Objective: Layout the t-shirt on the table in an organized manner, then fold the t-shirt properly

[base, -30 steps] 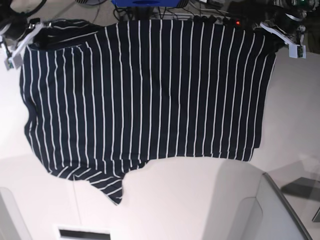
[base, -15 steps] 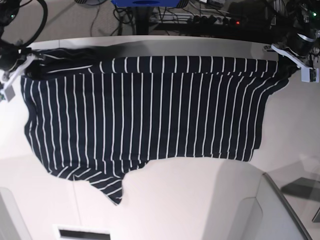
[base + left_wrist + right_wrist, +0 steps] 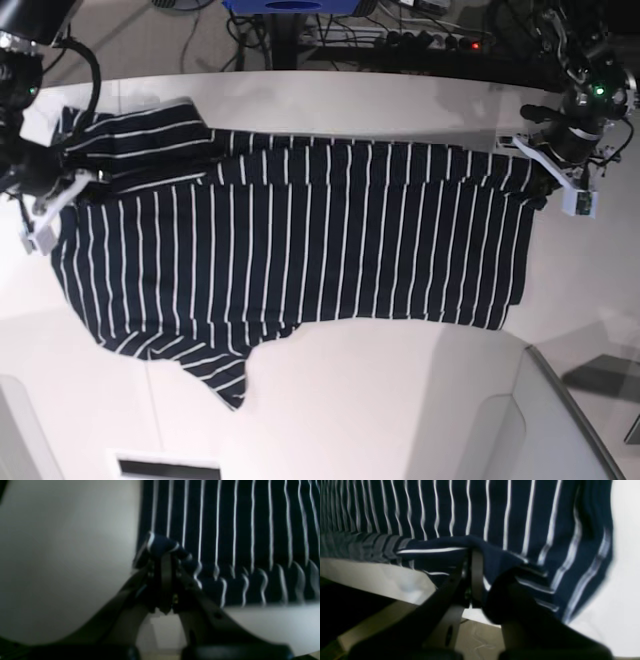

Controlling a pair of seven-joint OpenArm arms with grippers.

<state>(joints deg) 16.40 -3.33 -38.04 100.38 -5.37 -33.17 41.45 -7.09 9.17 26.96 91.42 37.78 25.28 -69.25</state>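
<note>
T-shirt: the t-shirt (image 3: 300,250) is lying spread across the middle of the counter (image 3: 380,410), its stripes running from the far edge toward the near edge; its far part is lying doubled over onto the rest in a long fold.
T-shirt corners: one sleeve is sitting bunched near the counter's far corner on the right arm's side; a ragged flap is pointing toward the near edge.
Counter: the white counter is showing bare along the far edge behind the fold and broadly along the near edge.
Left pincer: the left pincer (image 3: 166,555) is sitting clenched on a small bunch of the t-shirt's cloth at the fold's end; in the left wrist view the cloth is humping over the closed tips, with bare counter just beside it.
Left pincer place: in the base view the left pincer (image 3: 548,178) is sitting low at the shirt's corner nearest the counter's far edge on that arm's side.
Right pincer: the right pincer (image 3: 476,555) is sitting clenched on a fold of the t-shirt's cloth; in the right wrist view the dark cloth is draping over and around the tips, and the view is blurred.
Right pincer place: in the base view the right pincer (image 3: 75,180) is sitting at the opposite end of the fold, beside the bunched sleeve.
Behind the counter: cables (image 3: 420,25) are lying on the floor past the far edge.
</note>
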